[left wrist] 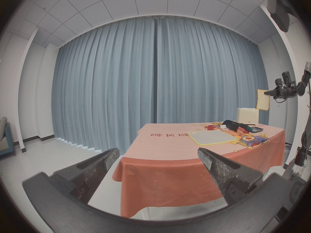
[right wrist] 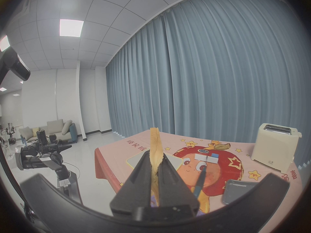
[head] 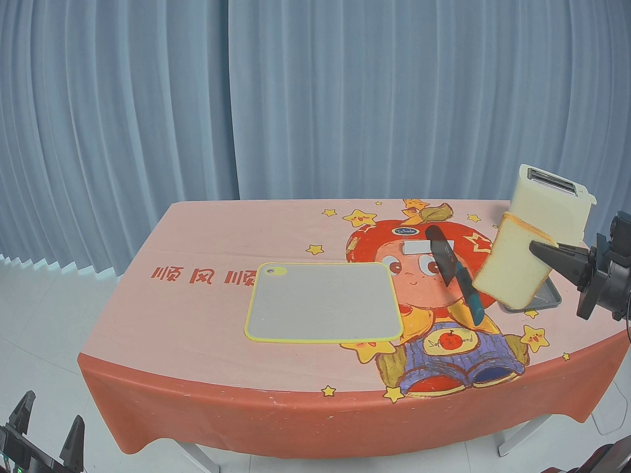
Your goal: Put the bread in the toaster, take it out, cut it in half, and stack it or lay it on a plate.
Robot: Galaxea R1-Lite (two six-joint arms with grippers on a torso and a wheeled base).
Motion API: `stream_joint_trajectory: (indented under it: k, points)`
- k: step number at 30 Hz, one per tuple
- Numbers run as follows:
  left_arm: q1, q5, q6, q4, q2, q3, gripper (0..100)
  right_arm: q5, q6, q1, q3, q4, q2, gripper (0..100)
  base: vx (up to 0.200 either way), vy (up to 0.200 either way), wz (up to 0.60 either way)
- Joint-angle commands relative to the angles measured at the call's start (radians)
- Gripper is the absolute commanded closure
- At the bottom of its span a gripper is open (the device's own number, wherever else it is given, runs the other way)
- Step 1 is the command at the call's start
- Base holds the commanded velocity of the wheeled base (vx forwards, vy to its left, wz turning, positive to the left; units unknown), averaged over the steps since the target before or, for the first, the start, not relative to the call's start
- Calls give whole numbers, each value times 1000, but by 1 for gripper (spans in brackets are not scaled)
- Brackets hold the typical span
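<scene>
Though aloft, bread [head: 509, 274] in right claw [head: 536, 248]

The bread [head: 513, 270] hides much of the tray [head: 549, 295] and a lower corner of the toaster [head: 559, 206].

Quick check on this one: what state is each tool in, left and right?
Left tool: open, holding nothing.
Right tool: closed on the bread, held up in the air.

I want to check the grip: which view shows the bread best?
Head view: the bread shows its broad face, held at one edge by the right gripper. Right wrist view shows it edge-on; left wrist view, small and far.
</scene>
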Motion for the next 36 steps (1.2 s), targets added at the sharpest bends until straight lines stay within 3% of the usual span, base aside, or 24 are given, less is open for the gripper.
stream_joint_trajectory:
  k: [1,5,28,33,34,36]
  points:
    - [1,0,1,0,1,18,0,-10,0,3,1,0,5,100,0,200,0]
    - [1,-9,7,0,1,18,0,-16,-2,4,3,0,8,100,0,200,0]
    - [1,-7,4,0,1,18,0,-24,8,60,14,-1,62,100,0,0,0]
    - [1,-7,6,0,1,18,0,-105,57,78,0,-6,109,100,0,0,0]
    - [1,-7,6,0,1,18,0,-147,77,96,-3,-35,131,100,0,0,0]
    - [1,-7,4,0,1,18,0,-177,98,112,3,-81,157,100,0,0,0]
